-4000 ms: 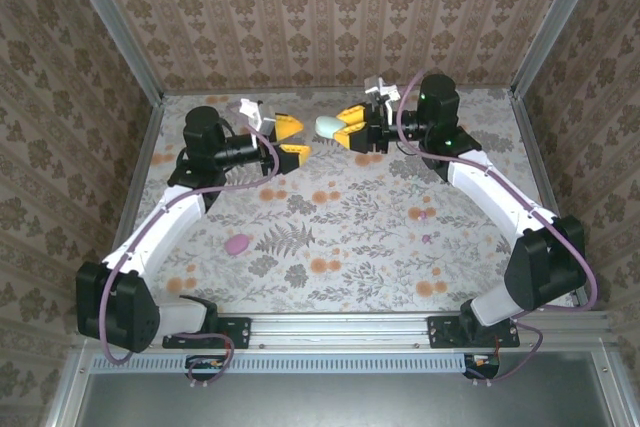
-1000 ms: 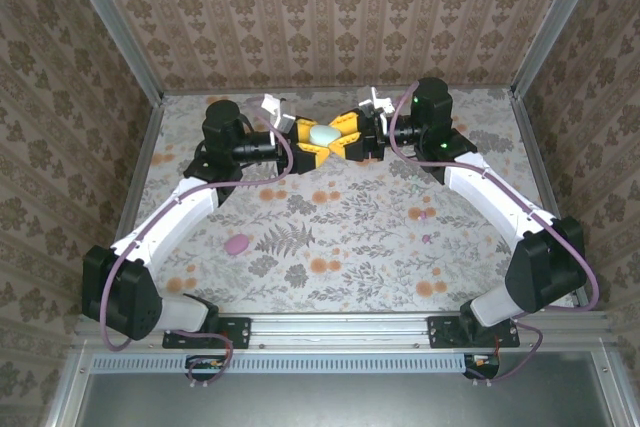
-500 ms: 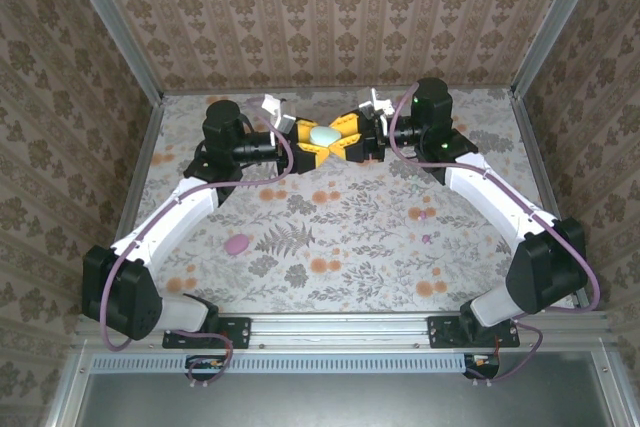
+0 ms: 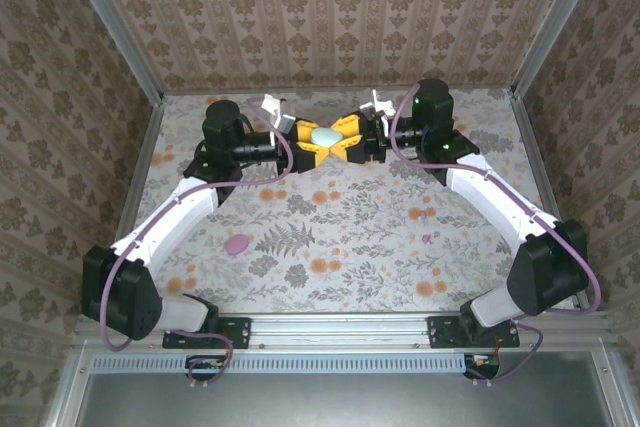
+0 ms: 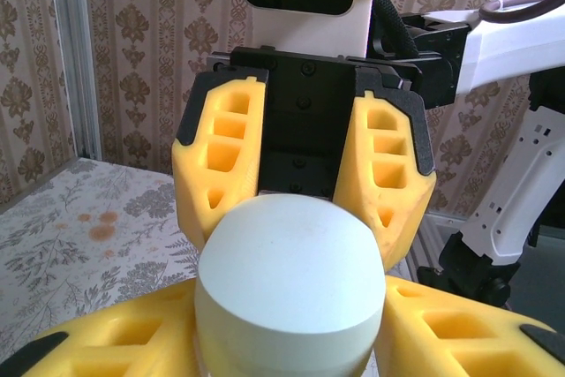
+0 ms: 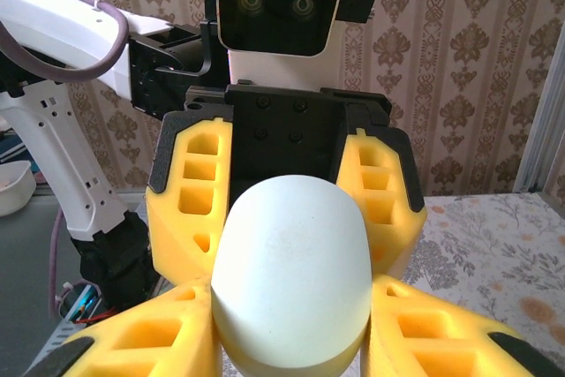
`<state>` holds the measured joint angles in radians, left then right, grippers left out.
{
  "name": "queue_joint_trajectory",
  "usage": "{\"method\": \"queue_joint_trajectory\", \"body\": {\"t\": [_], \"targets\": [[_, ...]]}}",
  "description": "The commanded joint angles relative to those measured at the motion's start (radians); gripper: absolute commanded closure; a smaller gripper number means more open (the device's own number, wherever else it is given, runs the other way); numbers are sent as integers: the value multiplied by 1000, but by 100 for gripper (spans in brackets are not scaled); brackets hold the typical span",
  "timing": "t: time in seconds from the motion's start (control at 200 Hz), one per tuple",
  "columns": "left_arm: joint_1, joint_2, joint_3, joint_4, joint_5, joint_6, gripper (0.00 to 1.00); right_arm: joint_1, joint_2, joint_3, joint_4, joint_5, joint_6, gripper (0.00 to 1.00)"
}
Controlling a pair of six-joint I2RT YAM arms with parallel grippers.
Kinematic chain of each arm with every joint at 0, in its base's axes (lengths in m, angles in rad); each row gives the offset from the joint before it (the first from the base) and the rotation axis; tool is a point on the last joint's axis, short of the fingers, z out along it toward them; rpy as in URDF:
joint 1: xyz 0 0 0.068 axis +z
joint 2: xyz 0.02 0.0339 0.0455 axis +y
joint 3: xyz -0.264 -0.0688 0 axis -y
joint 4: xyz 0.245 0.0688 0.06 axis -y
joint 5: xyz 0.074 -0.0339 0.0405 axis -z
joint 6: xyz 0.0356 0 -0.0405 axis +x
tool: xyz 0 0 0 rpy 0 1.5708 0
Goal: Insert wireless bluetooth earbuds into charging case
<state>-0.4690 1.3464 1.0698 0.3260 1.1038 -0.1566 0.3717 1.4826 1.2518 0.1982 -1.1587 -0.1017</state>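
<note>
- Case [image 4: 323,134] bottom is cut off in both wrist views; a pink blob [image 4: 237,244] toward the left edge of the tabletop [image 4: 350,282] is too small to name.
- Tabletop floral, walls [image 4: 330,17] papered.
- From above you see the left gripper [image 4: 307,145] and right gripper [image 4: 346,141] both clamped on the case over the far edge.

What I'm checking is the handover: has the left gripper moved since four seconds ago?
Yes. The left gripper moved right, away from the left rail, up to the charging case.

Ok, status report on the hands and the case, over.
Left hand, right hand both shut on charging case, off the table. Case looks closed. Pink piece lies nearer, apart.
</note>
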Motion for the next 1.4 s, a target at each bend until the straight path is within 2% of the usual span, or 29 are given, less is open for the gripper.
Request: {"method": "queue_joint_trajectory", "body": {"t": [0.0,0.07,0.42,0.51,0.8,1.08,1.17,1.255,1.395], "targets": [[7,-14,21,-1,22,23,53,-4,-28,-12,20,-1,5,63],[9,-15,23,-1,25,22,56,-5,-26,-13,17,1,4,63],[8,-11,29,12,29,12,56,-4,-21,-15,3,5,-9,63],[7,-7,31,12,31,10,61,-3,-19,-15,4,5,-5,62],[4,-7,27,7,27,20,66,-3,-22,-17,1,30,0,59],[4,-9,28,-31,22,56,71,-6,-45,-38,34,102,25,45],[3,-13,26,-28,19,55,71,-10,-43,-32,15,107,29,47],[4,-13,21,-14,19,51,71,-12,-36,-26,-4,96,28,54],[3,-15,20,-15,29,60,71,-15,-28,-23,20,81,75,57]]}}
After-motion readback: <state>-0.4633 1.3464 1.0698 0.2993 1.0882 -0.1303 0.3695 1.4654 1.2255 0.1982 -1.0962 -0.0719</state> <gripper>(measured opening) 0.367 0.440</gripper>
